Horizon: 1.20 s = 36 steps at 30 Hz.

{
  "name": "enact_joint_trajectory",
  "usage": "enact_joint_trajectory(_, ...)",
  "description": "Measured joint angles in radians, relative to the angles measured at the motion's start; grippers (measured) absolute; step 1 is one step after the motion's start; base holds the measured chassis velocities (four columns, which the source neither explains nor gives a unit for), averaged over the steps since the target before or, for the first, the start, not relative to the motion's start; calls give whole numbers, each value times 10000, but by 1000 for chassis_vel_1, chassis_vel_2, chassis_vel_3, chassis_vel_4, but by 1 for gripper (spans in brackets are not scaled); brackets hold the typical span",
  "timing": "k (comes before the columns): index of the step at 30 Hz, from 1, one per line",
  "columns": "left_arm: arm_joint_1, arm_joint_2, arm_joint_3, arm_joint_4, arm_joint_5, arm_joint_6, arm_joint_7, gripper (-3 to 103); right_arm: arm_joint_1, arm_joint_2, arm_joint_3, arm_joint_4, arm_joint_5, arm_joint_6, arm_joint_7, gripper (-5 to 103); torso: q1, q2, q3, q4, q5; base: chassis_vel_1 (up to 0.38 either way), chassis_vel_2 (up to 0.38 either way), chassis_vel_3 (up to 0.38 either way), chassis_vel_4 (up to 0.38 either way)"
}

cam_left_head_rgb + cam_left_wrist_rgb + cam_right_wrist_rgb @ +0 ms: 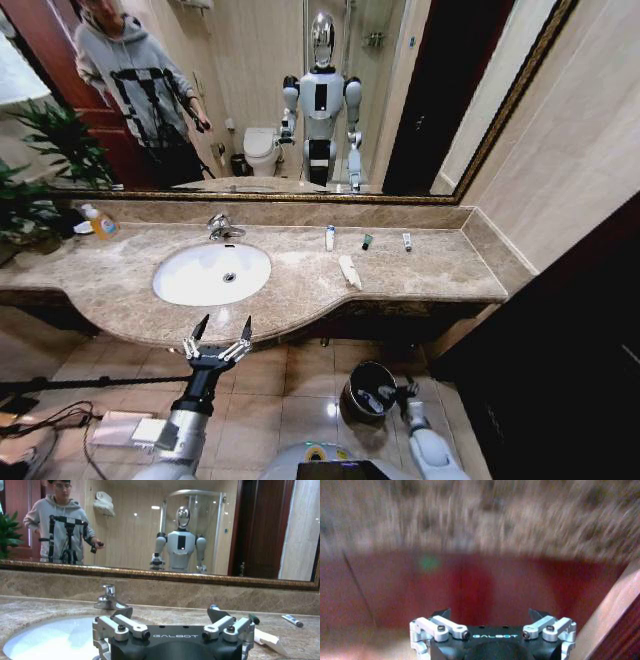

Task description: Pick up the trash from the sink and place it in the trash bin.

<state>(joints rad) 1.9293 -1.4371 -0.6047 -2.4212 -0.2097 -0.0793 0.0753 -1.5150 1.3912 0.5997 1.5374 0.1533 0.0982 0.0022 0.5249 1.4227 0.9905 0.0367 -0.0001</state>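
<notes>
Head view shows four pieces of trash lying on the beige marble surface (440, 265) to the right of the sink (211, 273), none inside the basin. They are a small white tube with a blue cap lying flat near the back wall, a dark green piece (367, 241) just beside it, a thin white tube with a dark tip (407, 241) farther right, and a crumpled white wrapper or tissue lying nearer the front edge. One sink, white, oval and smooth, sits in the mottled stone with a single chrome faucet (222, 228) behind it. One orange soap bottle (101, 222) stands at the far left beside a green plant (40, 190).

One round black bin (368, 390) with a glossy rim stands on the tiled floor below the surface. The right gripper (404, 391) hangs at the bin's rim, its fingers spread apart and holding nothing. The left gripper (219, 333) is raised in front of the surface edge, before the sink, its two dark pointed fingers wide apart and empty.
</notes>
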Motion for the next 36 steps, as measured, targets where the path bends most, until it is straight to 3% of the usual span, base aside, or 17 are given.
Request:
enact_joint_trajectory(2, 0, -2, 0, 0, 0, 0, -2, 100, -688, 72, 279, 1753, 402, -427, 110, 100, 0, 0, 0, 2, 0, 0, 0, 0, 0)
enact_joint_trajectory(7, 0, -1, 0, 0, 0, 0, 0, 100, -1710, 185, 850, 4199, 1018, -977, 299, 100, 0, 0, 0, 2, 0, 0, 0, 0, 0)
enact_joint_trajectory(15, 0, 0, 0, 0, 1, 0, 0, 100, -2300, 269, 788, 6718, 1250, -1633, 389, 100, -1, 0, 0, -1, 0, 0, 0, 0, 0)
enact_joint_trajectory(25, 0, -1, 0, 0, 0, 0, 0, 100, -573, -113, -386, 6853, 915, -2549, 352, 100, 1, 0, 1, 2, 1, 0, 0, 0, 0)
enact_joint_trajectory(36, 0, -1, 0, 1, 0, 0, 1, 100, 1963, -929, -2072, 4923, 1273, -3123, 176, 100, 1, -1, 1, 2, 0, 0, 0, 0, 0)
